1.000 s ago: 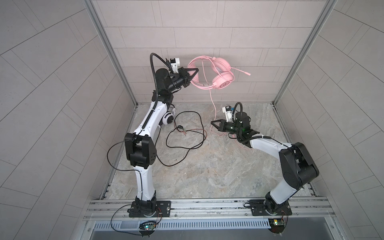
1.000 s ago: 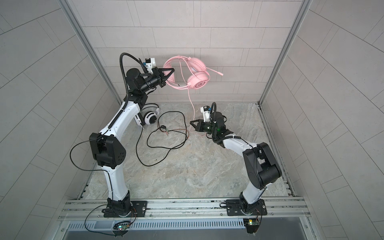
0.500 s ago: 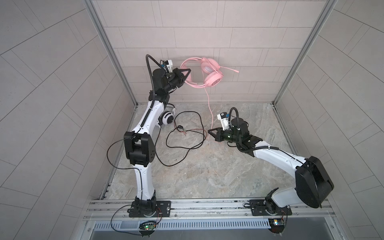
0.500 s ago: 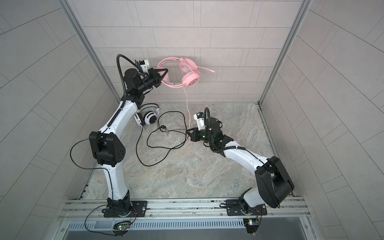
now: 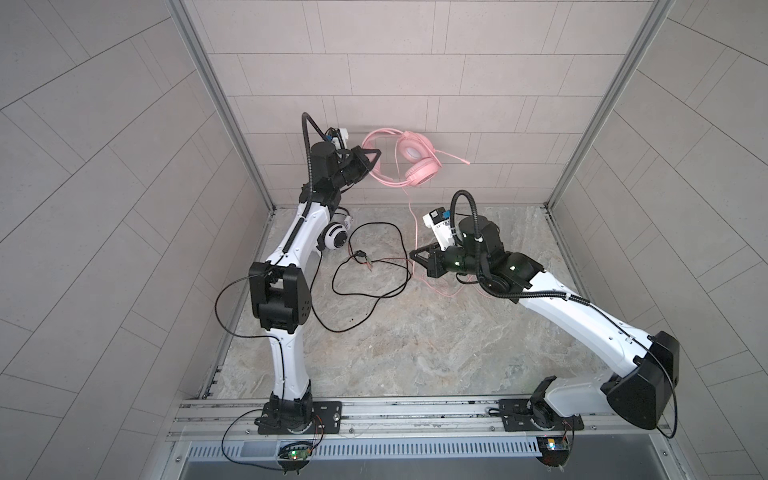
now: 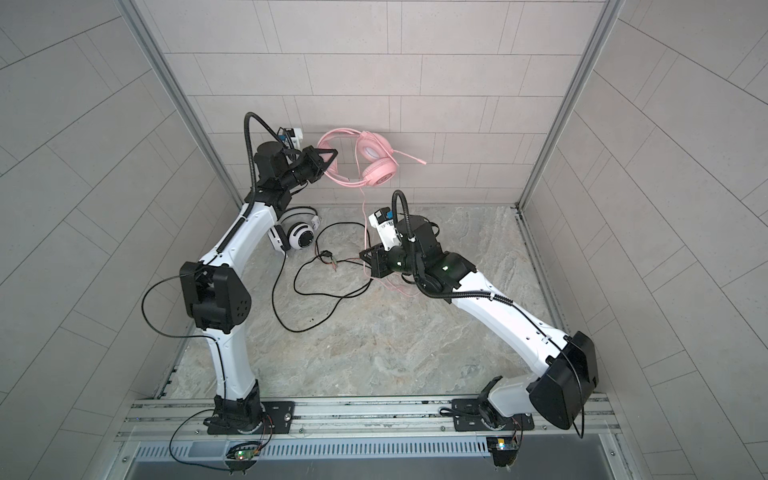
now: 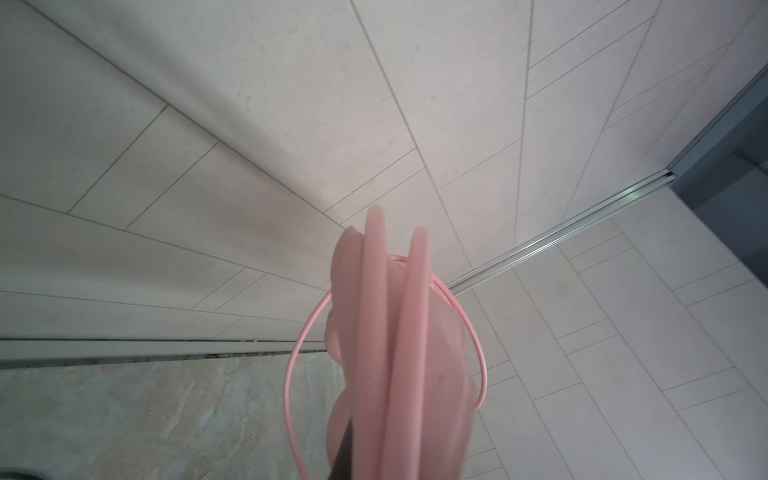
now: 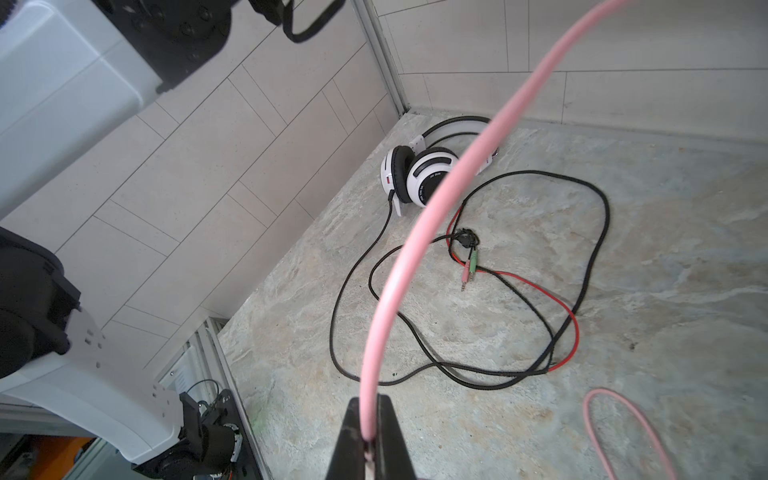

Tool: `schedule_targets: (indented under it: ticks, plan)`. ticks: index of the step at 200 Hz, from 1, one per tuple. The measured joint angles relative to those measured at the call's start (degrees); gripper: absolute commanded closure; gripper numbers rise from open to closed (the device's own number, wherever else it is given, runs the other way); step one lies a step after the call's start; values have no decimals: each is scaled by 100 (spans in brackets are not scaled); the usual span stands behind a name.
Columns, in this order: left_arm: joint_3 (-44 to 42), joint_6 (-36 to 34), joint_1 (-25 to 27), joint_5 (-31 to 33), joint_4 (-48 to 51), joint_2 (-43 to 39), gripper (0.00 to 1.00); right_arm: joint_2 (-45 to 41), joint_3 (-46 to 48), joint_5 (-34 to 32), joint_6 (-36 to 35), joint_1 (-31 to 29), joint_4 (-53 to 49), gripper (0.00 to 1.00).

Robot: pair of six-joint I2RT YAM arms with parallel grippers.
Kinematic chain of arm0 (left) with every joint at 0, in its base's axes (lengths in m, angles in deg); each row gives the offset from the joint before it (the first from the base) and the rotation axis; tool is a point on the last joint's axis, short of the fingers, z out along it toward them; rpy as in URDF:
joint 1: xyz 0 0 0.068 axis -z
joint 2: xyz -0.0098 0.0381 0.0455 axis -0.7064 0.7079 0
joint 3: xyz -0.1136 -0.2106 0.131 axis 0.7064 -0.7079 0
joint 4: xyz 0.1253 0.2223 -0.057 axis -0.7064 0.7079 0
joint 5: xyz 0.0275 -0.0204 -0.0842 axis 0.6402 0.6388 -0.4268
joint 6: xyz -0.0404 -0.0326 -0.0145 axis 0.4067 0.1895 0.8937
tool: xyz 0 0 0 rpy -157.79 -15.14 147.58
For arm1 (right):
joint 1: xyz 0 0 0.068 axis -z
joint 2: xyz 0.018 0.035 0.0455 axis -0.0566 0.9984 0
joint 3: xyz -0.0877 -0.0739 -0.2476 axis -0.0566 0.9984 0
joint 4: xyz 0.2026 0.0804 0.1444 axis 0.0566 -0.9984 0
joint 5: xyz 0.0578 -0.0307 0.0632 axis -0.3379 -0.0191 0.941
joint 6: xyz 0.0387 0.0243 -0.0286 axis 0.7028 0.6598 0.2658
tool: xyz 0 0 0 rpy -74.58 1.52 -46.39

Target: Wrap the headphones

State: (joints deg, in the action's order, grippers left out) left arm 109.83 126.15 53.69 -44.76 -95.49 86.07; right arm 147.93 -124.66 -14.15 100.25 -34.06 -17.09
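My left gripper (image 5: 374, 157) is clamped shut on the band (image 7: 374, 332) of the pink headset (image 5: 417, 174), holding it aloft by the back wall (image 5: 498, 104). The left wrist view shows a thin turn of the pink cable (image 7: 291, 374) hanging round that band. My right gripper (image 5: 413, 255), well above the table (image 5: 415, 353), is pinched shut on the same cable further down. In both top views the headset sits at twelve o'clock from my right fingers. The cable runs nearly straight along the twelve-to-six line between us, and its slack trails on the table toward four o'clock. So I judge my right is the winding hand: carry the cable up toward twelve and round the band. The white-and-black headset (image 5: 334, 237) lies near nine to ten o'clock, its black cable (image 5: 374, 293) sprawled loose on the table.
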Motion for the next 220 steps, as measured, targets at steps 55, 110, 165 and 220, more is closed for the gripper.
schedule_targets:
  ticks: [55,110,165,220]
  plan:
    - [-468,-811,63,234,809,0,100,-26,-1220,-258,-566,-4,-1427,100]
    - [-859,-1893,289,227,1860,-337,100,83,-2420,-752,-1338,457,-2474,100]
    - [-752,-2957,354,-146,3167,-769,100,328,-2551,-1211,-1801,1449,-2813,100]
    - [208,-4623,634,-81,5375,-804,100,549,-2555,-1207,-1971,2142,-2588,100]
